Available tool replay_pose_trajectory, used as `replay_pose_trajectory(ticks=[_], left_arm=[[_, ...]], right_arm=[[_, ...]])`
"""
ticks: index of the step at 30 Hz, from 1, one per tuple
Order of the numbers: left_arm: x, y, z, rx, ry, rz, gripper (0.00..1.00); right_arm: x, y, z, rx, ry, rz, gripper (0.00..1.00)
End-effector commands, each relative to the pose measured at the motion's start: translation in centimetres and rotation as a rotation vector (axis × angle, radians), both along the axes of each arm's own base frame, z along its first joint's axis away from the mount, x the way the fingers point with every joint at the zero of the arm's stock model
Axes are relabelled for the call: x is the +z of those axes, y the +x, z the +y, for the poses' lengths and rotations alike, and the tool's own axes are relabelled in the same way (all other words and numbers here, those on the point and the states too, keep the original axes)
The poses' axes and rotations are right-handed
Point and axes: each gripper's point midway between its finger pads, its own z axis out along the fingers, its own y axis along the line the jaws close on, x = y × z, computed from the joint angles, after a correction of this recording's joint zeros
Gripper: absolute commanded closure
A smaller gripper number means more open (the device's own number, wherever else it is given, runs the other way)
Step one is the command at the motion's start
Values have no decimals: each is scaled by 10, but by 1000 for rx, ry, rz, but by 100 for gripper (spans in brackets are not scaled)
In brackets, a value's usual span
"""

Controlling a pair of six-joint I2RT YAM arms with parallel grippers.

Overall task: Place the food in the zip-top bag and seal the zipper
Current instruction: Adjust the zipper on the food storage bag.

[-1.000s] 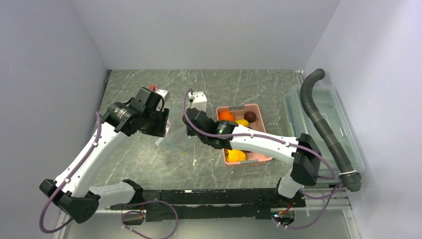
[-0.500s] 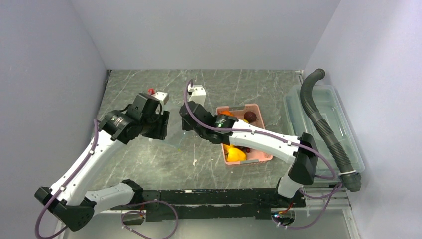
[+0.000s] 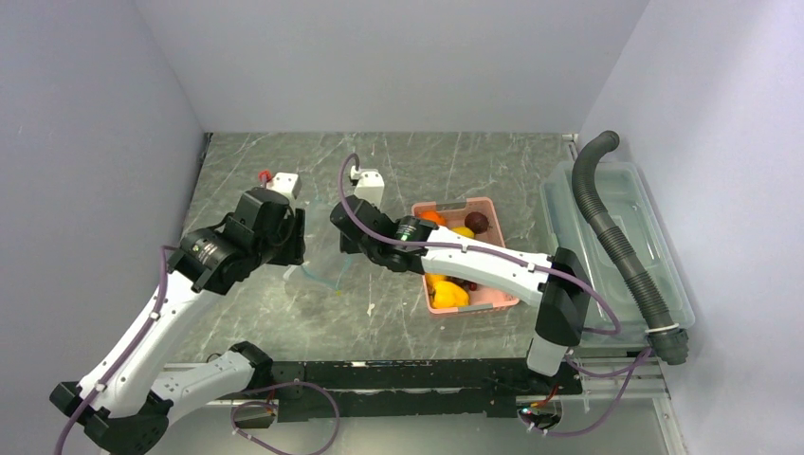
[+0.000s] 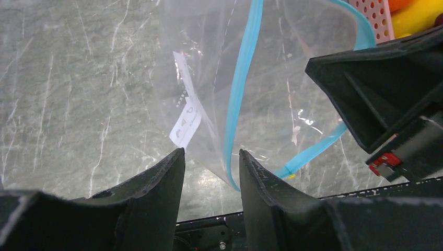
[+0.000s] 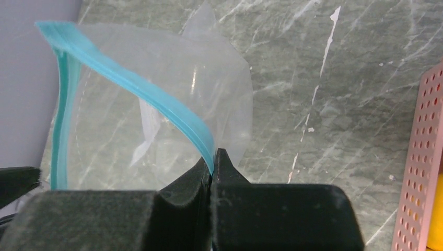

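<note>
The clear zip-top bag [image 3: 320, 272] hangs between my two grippers, left of the pink basket. Its teal zipper [image 4: 241, 89] runs down towards my left gripper [image 4: 211, 157], which is open, with the bag's lower corner in the gap between its fingers. My right gripper [image 5: 213, 157] is shut on the zipper strip [image 5: 156, 99] and holds the bag [image 5: 209, 89] up off the table. From above, the left gripper [image 3: 294, 251] and right gripper [image 3: 346, 244] are close together. The food lies in the basket: an orange fruit [image 3: 431, 219], yellow pieces [image 3: 448, 295], and a dark purple fruit [image 3: 477, 221].
The pink perforated basket [image 3: 446, 205] stands right of the bag and under the right arm; its wall shows in the right wrist view [image 5: 426, 157]. A rigid clear bin [image 3: 664, 284] with a grey corrugated hose [image 3: 607, 218] lies at the far right. Walls close off the left, back and right.
Both grippers and the bag have barely moved. The left elbow has moved towards the near left. The right gripper stays shut on the zipper.
</note>
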Motion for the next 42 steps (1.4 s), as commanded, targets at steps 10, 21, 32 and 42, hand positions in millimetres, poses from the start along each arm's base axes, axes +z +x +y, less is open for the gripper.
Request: replay_pose_trajectory(ticks=[10,21,32,42], left_arm=[[-4,16,4,72,14,-72,53],[-7,23,10,106,56,-92,62],[-14,28,14,140,94,-91,66],[-17,32,13,154,100,-91,86]], right_arm=[[37,6,17,-27,109,-12,100],[42,9,22,-26,128,-18,100],[48,9,23,-23,147,-22,100],[50,10,23,-22,153,-28,100]])
